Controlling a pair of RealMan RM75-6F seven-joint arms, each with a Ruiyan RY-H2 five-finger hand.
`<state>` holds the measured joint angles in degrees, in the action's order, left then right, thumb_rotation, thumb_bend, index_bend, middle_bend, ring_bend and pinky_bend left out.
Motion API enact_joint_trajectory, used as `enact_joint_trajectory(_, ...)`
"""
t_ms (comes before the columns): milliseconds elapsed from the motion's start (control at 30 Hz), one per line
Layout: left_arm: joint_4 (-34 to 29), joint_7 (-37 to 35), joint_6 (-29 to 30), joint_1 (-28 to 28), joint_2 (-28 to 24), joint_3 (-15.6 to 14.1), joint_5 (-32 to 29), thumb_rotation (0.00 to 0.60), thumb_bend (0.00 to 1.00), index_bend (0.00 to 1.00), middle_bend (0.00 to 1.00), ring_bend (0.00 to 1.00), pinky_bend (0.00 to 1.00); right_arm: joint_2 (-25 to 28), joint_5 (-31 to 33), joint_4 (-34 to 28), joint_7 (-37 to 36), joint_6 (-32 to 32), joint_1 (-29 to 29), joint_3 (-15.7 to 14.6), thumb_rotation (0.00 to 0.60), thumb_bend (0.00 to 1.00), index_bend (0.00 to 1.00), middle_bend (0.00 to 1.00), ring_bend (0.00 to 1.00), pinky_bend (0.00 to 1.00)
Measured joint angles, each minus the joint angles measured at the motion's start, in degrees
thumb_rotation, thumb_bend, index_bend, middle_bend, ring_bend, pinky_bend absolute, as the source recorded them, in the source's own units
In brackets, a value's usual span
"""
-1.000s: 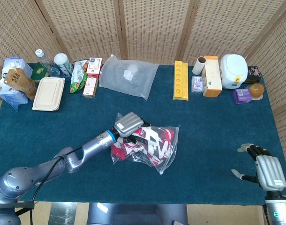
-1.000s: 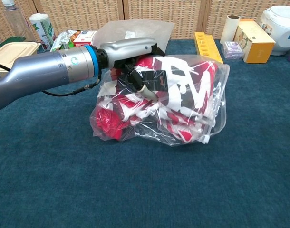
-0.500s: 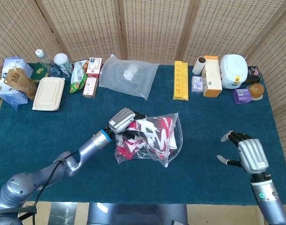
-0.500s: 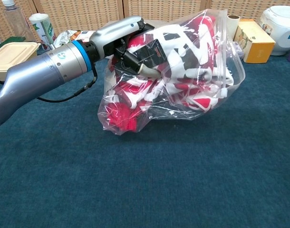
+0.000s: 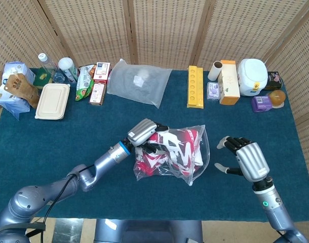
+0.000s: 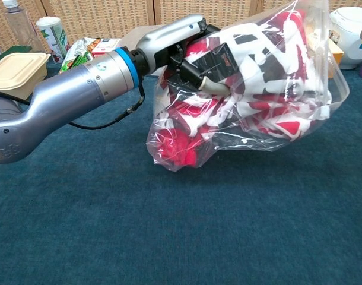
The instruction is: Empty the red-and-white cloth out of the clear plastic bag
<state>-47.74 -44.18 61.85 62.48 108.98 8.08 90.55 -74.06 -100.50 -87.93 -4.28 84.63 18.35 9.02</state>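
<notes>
Your left robot hand (image 5: 144,132) grips the clear plastic bag (image 5: 195,162), lifted at frame centre; right robot hand (image 5: 247,158) hangs spread, empty. The red-and-white cloth (image 6: 252,89) inside looks soft; the film slippery, so pinch its bottom corner.

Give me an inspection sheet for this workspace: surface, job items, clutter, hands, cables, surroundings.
Surface: table covered in blue cloth.
Job's things: clear plastic bag lifted, red-and-white cloth still inside.
Clutter: along the far edge, lunch box, yellow tray, white cooker, empty plastic bag.
Hands: left hand grips the bag; right hand open, beside it.
Cables: black cable along the left forearm.
Surroundings: wicker screens behind.
</notes>
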Motion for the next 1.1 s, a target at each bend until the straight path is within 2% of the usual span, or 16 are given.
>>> enact_joint_trajectory(367, 0.2, 0.4, -1.6, 2.4, 2.5, 1.7, -0.9, 0.6, 0.17, 0.81, 0.63, 0.61, 0.63, -1.9, -3.2, 0.0, 0.4, 1.5, 2.7, -0.5, 0.515, 0.16, 0.45, 0.43, 0.53, 0.57)
enact_joint_trajectory(1100, 1.7, -3.5, -2.4, 2.6, 3.5, 1.8, -1.8, 0.6, 0.17, 0.81, 0.63, 0.61, 0.62, -2.6, -4.0, 1.9, -3.0, 3.2, 4.3, -2.6, 0.526, 0.16, 0.31, 0.37, 0.49, 0.53)
